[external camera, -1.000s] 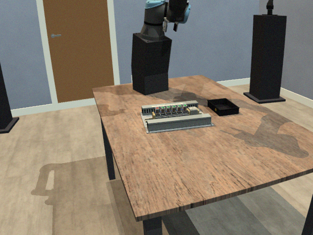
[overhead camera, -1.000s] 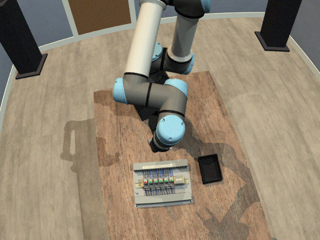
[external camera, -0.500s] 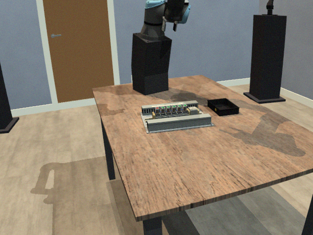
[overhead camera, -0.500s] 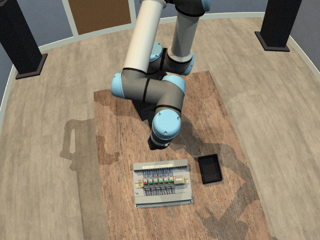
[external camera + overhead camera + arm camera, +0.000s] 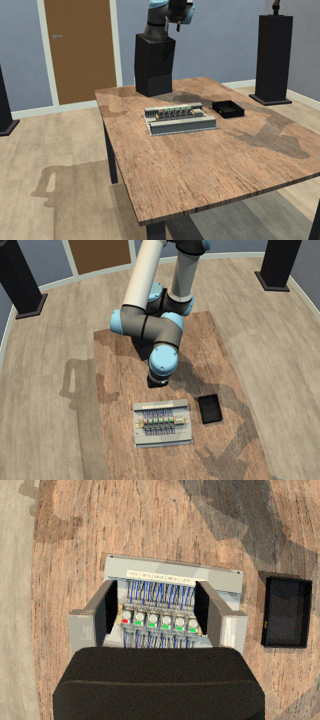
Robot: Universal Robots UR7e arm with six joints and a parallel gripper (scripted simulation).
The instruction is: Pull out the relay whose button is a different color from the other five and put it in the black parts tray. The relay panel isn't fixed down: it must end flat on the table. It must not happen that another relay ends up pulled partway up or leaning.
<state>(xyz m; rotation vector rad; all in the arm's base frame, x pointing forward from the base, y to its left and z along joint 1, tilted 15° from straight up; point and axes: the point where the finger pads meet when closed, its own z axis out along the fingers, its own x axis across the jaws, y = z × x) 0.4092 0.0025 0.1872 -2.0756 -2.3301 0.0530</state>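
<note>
The grey relay panel (image 5: 162, 424) lies flat on the wooden table, also in the exterior view (image 5: 180, 119) and the wrist view (image 5: 170, 610). A row of relays sits on its rail. The leftmost relay has a red button (image 5: 145, 422), which also shows in the wrist view (image 5: 126, 620); the others have green buttons (image 5: 166, 624). The black parts tray (image 5: 210, 408) stands to the right of the panel, empty. My gripper (image 5: 172, 25) is open and empty, high above the table behind the panel. In the wrist view its fingers frame the relay row from far above.
The arm's black pedestal (image 5: 153, 65) stands at the table's back edge. Black pillars (image 5: 272, 58) stand on the floor around the table. The table edges lie left and front of the panel.
</note>
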